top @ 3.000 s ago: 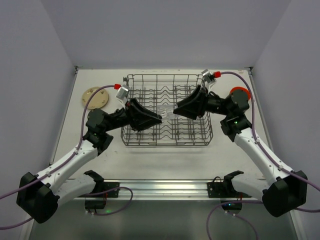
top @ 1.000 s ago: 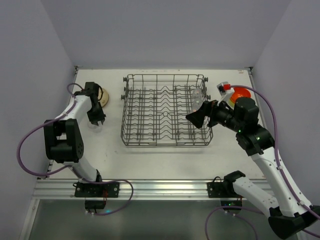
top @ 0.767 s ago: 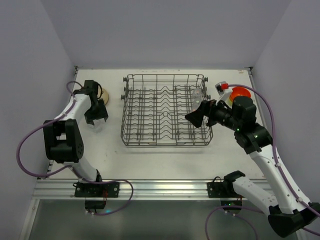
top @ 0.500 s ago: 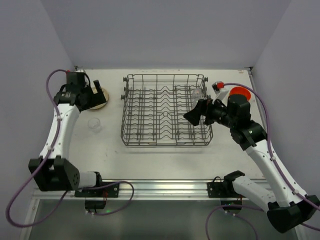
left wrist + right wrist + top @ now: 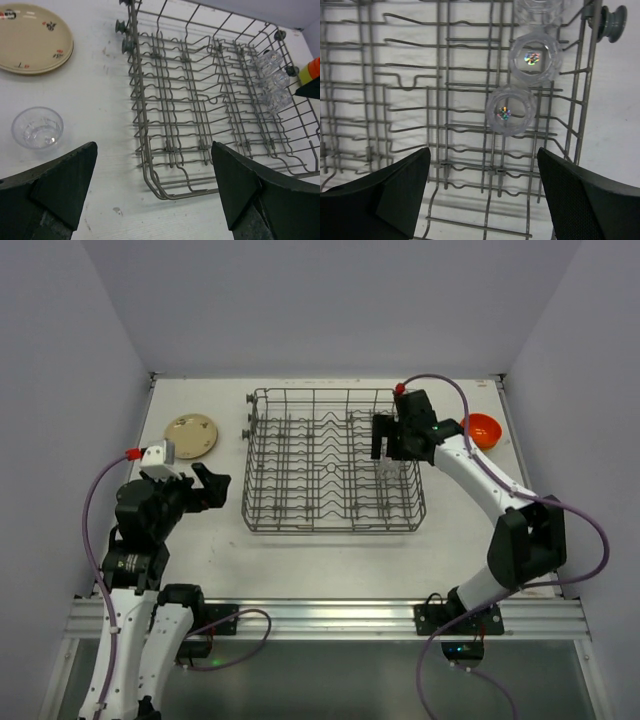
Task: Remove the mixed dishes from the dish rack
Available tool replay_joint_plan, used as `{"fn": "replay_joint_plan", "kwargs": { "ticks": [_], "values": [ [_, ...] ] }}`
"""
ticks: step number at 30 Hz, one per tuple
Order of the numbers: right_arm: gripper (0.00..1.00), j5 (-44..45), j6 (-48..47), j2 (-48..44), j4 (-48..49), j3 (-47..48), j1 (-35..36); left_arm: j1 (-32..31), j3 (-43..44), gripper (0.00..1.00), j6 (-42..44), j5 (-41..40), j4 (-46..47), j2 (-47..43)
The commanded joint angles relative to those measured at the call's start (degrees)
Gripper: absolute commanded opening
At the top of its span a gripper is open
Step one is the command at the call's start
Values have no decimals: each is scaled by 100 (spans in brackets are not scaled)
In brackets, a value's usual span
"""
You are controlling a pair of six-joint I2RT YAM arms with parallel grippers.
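Glasses (image 5: 510, 110), clear and faceted, inside square grey wire rack (image 5: 310, 460)

Layout: dish rack (image 5: 333, 460) at the middle of the table (image 5: 330, 560). Stacked plates (image 5: 190, 434) lie off its left rear corner, and a lone glass (image 5: 37, 127) stands on the table in front of them, apart from the rack. A row of glasses (image 5: 510, 109) sits inside the rack along its right side, and a bowl (image 5: 483, 428) rests on the table to the right of the rack, near its rear.
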Motion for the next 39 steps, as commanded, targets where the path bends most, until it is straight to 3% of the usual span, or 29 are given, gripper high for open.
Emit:
{"fn": "replay_joint_plan", "kwargs": {
  "ticks": [1,5,14,25,39],
  "values": [
    [89,921,153,491,-431,789,0,-223,74,100,93,-46,518,-109],
    [89,1387,418,1029,-747,1133,17,-347,100,100,58,-82,482,129],
    [88,1036,462,1530,-661,1204,17,-461,47,100,32,-144,526,120],
    [80,965,497,1855,-572,1142,17,-496,47,100,23,-188,517,164],
    [58,895,506,1785,-511,1046,17,-505,38,100,14,-206,509,199]
  ]
}}
